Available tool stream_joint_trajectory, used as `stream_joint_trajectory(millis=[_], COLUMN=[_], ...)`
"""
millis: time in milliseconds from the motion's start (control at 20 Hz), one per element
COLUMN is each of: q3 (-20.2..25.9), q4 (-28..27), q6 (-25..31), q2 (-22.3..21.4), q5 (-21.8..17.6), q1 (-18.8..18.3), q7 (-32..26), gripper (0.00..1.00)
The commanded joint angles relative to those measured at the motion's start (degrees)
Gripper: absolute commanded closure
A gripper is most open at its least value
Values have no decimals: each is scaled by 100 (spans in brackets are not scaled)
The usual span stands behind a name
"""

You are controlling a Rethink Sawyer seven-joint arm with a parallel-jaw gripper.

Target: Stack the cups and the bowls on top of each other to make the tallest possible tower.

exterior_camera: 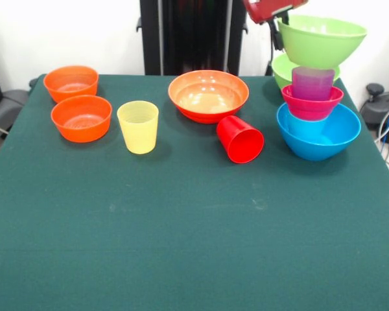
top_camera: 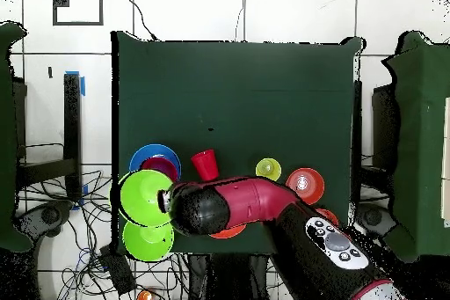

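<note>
**Table stock, tower in progress at one corner**

Item 1. Table (exterior_camera: 181,246), dark green cloth; bears everything below.

Item 2. Arm (top_camera: 255,204), red and black. Overhead it reaches across the table edge, with its black end beside the raised lime bowl. The front view shows a red part at the top edge and black gripper fingers at that bowl's rim.

Item 3. Gripper (exterior_camera: 275,32): barely visible, fingers closed on the raised lime bowl's rim, holding it.

Item 4. Raised lime green bowl (exterior_camera: 322,40), upright, directly above the purple cup; contact with the cup's rim cannot be judged. The gripper meets it at the rim nearest the wide orange bowl, so the next move likely turns on lowering it centred on the cup.

Item 5. Second lime green bowl (exterior_camera: 284,70), on the table behind the tower.

Item 6. Blue bowl (exterior_camera: 319,135), tower base.

Item 7. Wide orange bowl (exterior_camera: 208,95), mid-table, unused.

Item 8. Two small orange bowls (exterior_camera: 70,83) and (exterior_camera: 81,118), near each other at the opposite side.

Item 9. Magenta bowl (exterior_camera: 312,103), nested in the blue bowl.

Item 10. Purple cup (exterior_camera: 312,83), standing in the magenta bowl.

Item 11. Yellow cup (exterior_camera: 138,126), upright.

Item 12. Red cup (exterior_camera: 240,139), on its side, mouth toward the camera.
</note>
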Motion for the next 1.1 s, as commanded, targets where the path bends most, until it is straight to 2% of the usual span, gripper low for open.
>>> stream_joint_trajectory(millis=[50, 550, 1100], q3=[197, 335, 304], q4=[-31, -85, -94], q6=[-264, -138, -66], q2=[592, 738, 519], q5=[-321, -516, -495], q1=[-148, -454, -337], q7=[-78, -279, -29], gripper=[100, 100, 100])
